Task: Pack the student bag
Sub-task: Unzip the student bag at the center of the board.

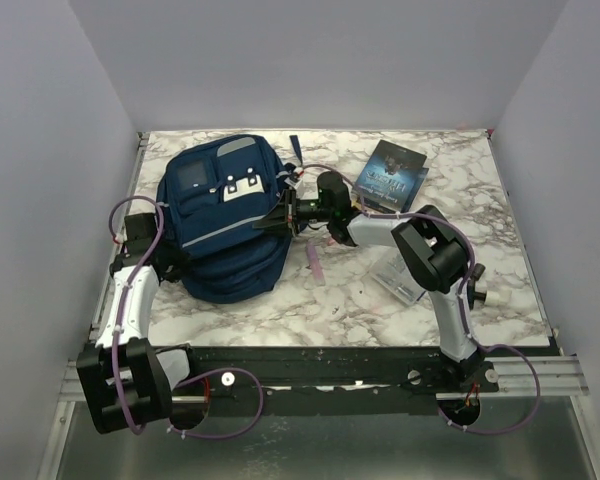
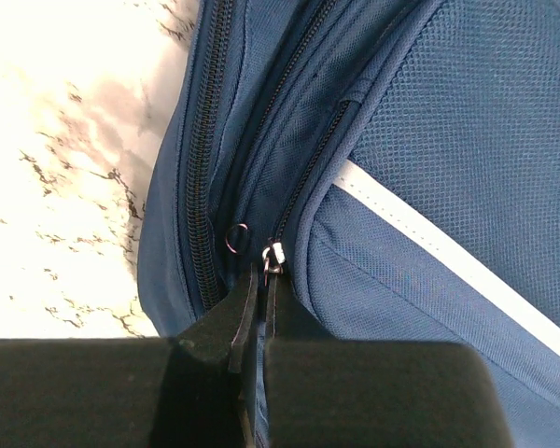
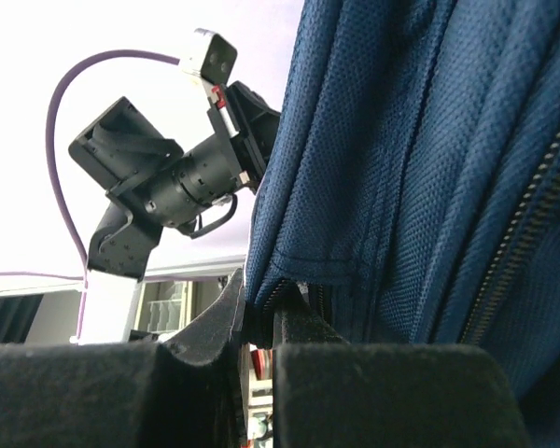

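Observation:
The student bag (image 1: 220, 215), a navy backpack with pale grey stripes and white clips, lies on the marble table's left half. My left gripper (image 1: 172, 262) is at its left side. In the left wrist view the gripper (image 2: 261, 289) is shut on a navy zip pull tab just below a metal zip slider (image 2: 273, 257). My right gripper (image 1: 275, 222) is at the bag's right edge. In the right wrist view the gripper (image 3: 261, 313) is shut on a fold of the bag's fabric (image 3: 401, 168) by a zip and holds it raised.
A dark book (image 1: 392, 175) lies at the back right. A clear plastic pouch (image 1: 395, 272) sits under the right arm. A pink pen (image 1: 317, 265) lies right of the bag, a navy strap (image 1: 295, 150) behind it. Grey walls close in three sides.

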Tool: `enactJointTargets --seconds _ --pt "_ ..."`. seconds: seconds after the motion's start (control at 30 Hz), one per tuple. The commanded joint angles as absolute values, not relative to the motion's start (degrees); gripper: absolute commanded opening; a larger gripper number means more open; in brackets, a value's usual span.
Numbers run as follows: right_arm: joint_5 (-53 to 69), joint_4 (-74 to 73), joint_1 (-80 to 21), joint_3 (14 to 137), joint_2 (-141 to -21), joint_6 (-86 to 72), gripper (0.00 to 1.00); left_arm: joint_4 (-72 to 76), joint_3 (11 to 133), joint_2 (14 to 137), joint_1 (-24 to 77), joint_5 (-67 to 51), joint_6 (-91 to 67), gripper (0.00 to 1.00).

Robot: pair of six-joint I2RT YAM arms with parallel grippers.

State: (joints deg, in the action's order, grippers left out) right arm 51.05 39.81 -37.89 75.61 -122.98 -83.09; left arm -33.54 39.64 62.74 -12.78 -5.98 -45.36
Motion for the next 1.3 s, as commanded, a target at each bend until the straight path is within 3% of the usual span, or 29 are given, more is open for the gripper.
enactJointTargets --seconds 0.0,0.17,0.23,0.4,0.53,0.63,0.73,0.93,1.17,1.27 --pt "59.4 48.1 -35.6 80.1 -124.3 -85.5 0.01 -33.3 41.5 65.3 -15.2 -6.3 -41.8 0.00" --pt "57.2 52.0 -35.2 78.5 -124.6 -89.8 0.00 -34.1 42.1 61.9 -15.3 -3.6 -40.7 0.00" --pt "54.7 51.7 -35.2 77.6 -124.0 -90.2 0.00 -34.6 42.1 59.0 -15.3 -3.0 -39.9 0.10" --pt "51.3 50.3 -35.2 76.5 -124.0 -91.7 0.01 -36.5 42.3 50.2 -13.8 -1.7 -35.6 0.52" --pt "50.7 42.0 -35.2 78.3 -122.7 -88.0 0.01 -38.9 46.7 46.2 -7.9 5.5 -29.4 0.62" --pt "49.4 35.7 -34.8 79.1 -120.7 -85.3 0.00 -38.0 48.6 44.5 3.0 12.9 -24.9 0.65" --pt "49.1 33.3 -34.6 79.1 -119.8 -86.9 0.00 -31.8 47.7 45.2 13.0 10.2 -13.8 0.76" --pt "50.3 32.3 -34.5 80.4 -121.2 -91.0 0.01 -30.3 52.4 55.4 23.6 8.0 2.6 0.74" --pt "49.2 34.6 -34.5 82.0 -121.8 -94.7 0.01 -31.1 55.7 66.6 34.1 21.4 10.6 0.76" --pt "48.5 35.4 -34.5 82.0 -122.0 -95.8 0.01 -32.1 57.9 71.2 34.8 29.3 11.0 0.70"
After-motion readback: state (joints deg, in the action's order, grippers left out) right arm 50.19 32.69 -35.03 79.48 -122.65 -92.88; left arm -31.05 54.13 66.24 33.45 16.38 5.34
